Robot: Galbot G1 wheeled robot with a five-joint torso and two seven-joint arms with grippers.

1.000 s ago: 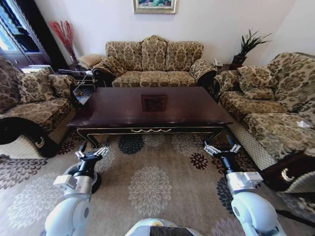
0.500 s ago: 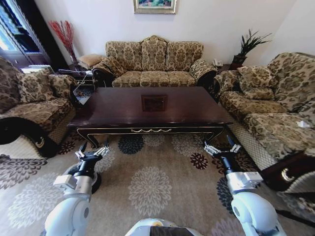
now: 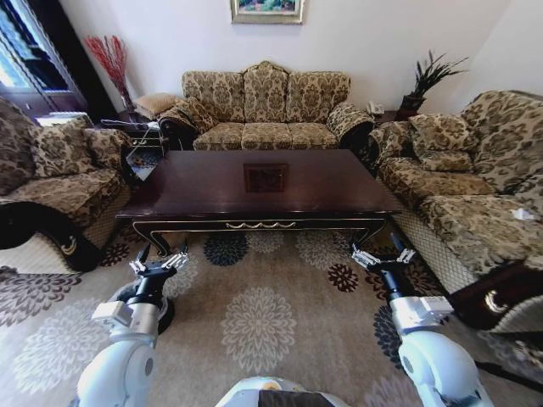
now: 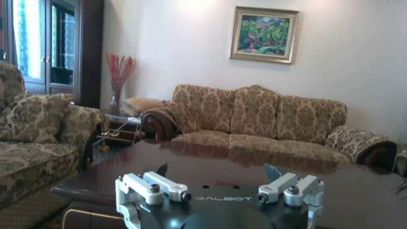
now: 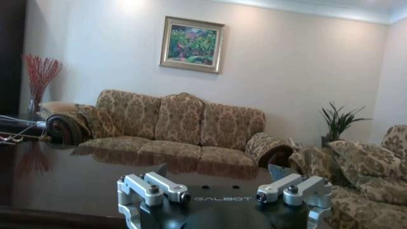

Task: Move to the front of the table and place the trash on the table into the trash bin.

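Facing table [image 3: 263,191] squarely, its glossy top just ahead of me. Held left gripper [image 3: 159,264] and right gripper [image 3: 382,256] low over carpet [image 3: 263,322] near table's front corners, both spread wide, holding nothing.

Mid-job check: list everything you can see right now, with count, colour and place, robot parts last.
table: one, glossy dark brown, centre, just ahead of both grippers; no litter visible on its top
three-seat sofa: one, gold-brown floral, behind the table
side sofas: two, same fabric, one at left, one at right
carpet: one, beige with medallions, underfoot
framed painting: one, green landscape, on the wall
red branches in vase: one, back left corner
potted plant: one, green, back right
left gripper: one, silver-black, open, low before the table's left leg
right gripper: one, silver-black, open, before the right leg
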